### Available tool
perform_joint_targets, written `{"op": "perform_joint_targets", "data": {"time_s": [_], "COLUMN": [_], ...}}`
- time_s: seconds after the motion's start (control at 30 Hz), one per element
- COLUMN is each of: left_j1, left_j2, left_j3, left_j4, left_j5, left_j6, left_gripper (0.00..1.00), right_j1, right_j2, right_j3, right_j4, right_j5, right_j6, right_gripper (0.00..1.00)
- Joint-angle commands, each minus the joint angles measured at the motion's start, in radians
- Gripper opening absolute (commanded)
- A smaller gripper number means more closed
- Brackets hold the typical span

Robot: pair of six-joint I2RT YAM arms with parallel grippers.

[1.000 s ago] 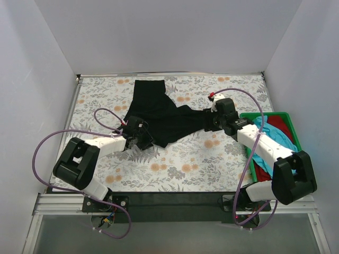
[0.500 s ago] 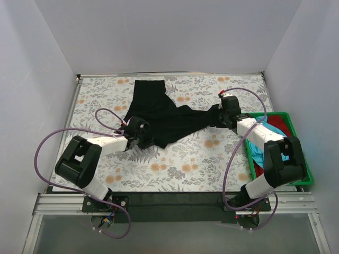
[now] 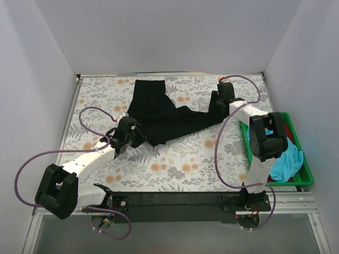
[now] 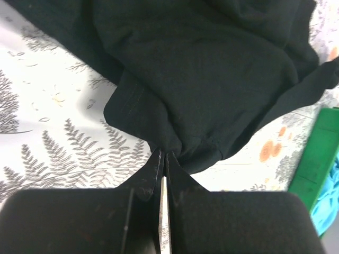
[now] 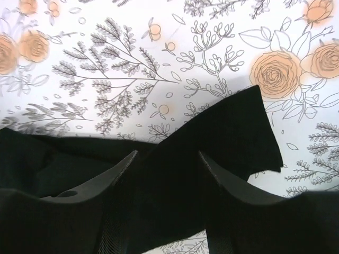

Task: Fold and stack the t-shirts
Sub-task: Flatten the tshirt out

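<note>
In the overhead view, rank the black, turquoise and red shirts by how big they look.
1. black shirt
2. turquoise shirt
3. red shirt, mostly buried in the green tray

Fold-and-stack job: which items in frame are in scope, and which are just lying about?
In scope:
black t-shirt, pinched by the left claw
turquoise t-shirt
red t-shirt

Lying about:
green tray, holding the turquoise and red shirts
floral table
</note>
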Motion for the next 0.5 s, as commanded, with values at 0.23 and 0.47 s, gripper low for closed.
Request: {"op": "perform_joint_targets", "data": {"time_s": [0.23,0.47], "left_j1": [-0.003,0.084], "left_j2": [-0.075,-0.042], "left_j3": [0.02,0.4], "left_j4": [-0.119,-0.196], "left_j5": [-0.115,-0.418], "left_j6": [0.055,0.339], "left_gripper": [0.0,0.0], "right_j1": [-0.002,-0.005], "right_j2": [0.041,-0.218], "right_j3": [0.016,0.125], "right_j4": [0.019,-0.025], "right_j5": [-0.009,0.086], "right_j6": [0.01,-0.115], "right_gripper": [0.06,0.01]}}
